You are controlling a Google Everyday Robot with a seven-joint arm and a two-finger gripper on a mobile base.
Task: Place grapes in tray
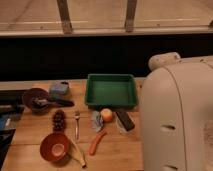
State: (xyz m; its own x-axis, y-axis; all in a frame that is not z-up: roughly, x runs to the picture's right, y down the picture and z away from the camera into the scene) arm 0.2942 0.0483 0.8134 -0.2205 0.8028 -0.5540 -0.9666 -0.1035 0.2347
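Gripper out of sight, state impossible to tell; grabbing the grapes (59,120) near the worktop's (115,150) left edge may snag the fork (77,124) just beside.

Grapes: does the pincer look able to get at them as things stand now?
Probably yes, from above: the grapes lie uncovered on the table, beside the fork. But the pincer is out of view; only the white arm housing shows at the right, so its path is unsure.
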